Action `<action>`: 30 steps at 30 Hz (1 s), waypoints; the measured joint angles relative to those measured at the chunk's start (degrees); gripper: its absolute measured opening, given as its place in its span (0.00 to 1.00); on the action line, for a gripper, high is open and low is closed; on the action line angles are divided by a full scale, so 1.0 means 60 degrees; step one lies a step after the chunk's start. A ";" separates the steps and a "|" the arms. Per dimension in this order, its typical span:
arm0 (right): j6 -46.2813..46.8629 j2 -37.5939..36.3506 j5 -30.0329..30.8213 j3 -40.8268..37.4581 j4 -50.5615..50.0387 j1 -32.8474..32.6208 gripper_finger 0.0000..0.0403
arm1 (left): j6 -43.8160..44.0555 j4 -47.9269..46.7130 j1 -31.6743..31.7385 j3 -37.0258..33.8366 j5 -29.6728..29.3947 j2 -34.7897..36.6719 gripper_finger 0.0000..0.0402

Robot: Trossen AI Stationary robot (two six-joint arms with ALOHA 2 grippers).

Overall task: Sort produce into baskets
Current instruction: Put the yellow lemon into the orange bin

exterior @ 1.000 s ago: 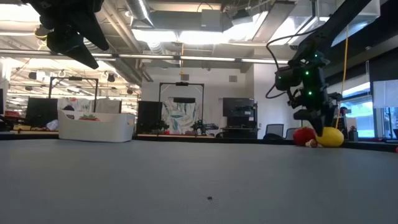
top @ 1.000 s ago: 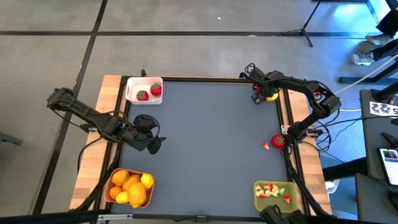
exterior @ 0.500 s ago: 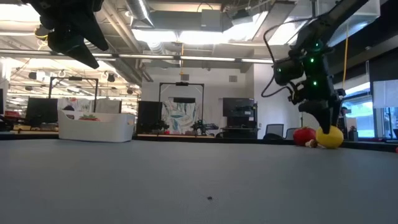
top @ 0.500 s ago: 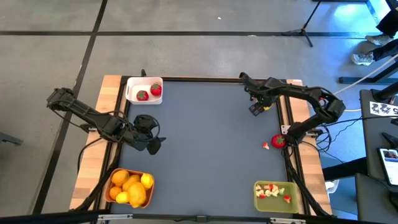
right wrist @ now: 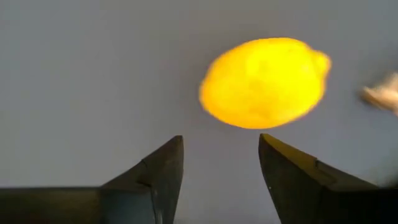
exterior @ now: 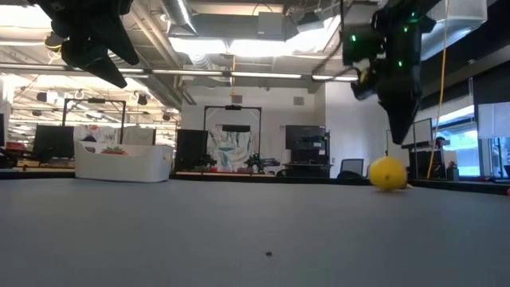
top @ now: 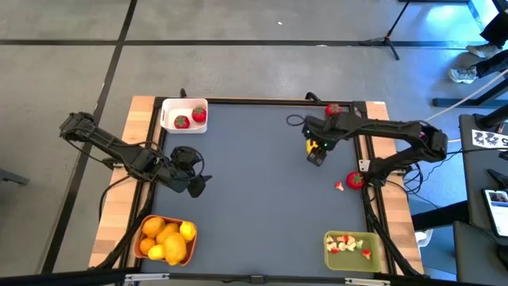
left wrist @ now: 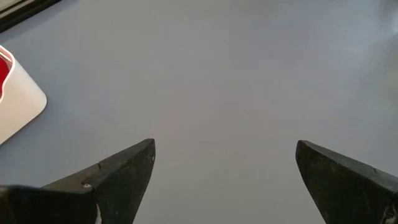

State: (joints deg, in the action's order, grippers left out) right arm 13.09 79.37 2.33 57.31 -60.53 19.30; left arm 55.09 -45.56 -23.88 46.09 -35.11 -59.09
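A lemon [right wrist: 264, 82] is seen on the grey worktop [top: 254, 183] near its far right part: bright yellow, oval, smooth, with a small nub at one end; in the low view [exterior: 388, 172] it rests on the surface, apart from the arm above it. The right end effector [top: 315, 156] is held just over and beside the lemon [top: 313, 146], its fingers [right wrist: 155, 177] parted, nothing between them; the lemon lies beyond the tips, not gripped. A pale bit [right wrist: 380, 94] is noted beside the lemon. The left end effector [top: 196, 185] is held above the left-middle of the worktop, fingers [left wrist: 121, 174] spread wide and empty. The white bin [top: 169, 106] at the far left corner holds two red strawberries [top: 190, 117] with green tops. The orange bin [top: 148, 225] at the near left corner is filled with lemons and orange citrus [top: 168, 241]. The olive bin [top: 379, 248] at the near right corner holds small pale and red bits [top: 347, 243]. One strawberry [top: 355, 180] with a small piece [top: 339, 187] just beside it lies at the right edge; another strawberry [top: 333, 110] sits at the far edge.
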 joint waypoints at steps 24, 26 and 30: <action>0.2524 0.1812 0.1184 0.0114 0.4482 -0.1242 0.93 | -0.0784 0.0790 -0.0003 0.0000 0.0000 0.0004 0.95; 0.2468 0.2150 0.1146 0.0114 0.5152 -0.1350 0.97 | -0.0826 0.0787 -0.0004 0.0000 0.0000 0.0004 0.95; 0.1780 0.2739 0.0644 0.0118 0.6317 -0.1370 0.98 | -0.0929 0.0780 -0.0004 0.0000 0.0003 0.0004 0.95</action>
State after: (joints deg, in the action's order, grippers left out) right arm 23.77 95.81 6.19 58.02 -22.63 11.08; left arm 49.52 -40.88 -23.90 46.09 -35.09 -59.07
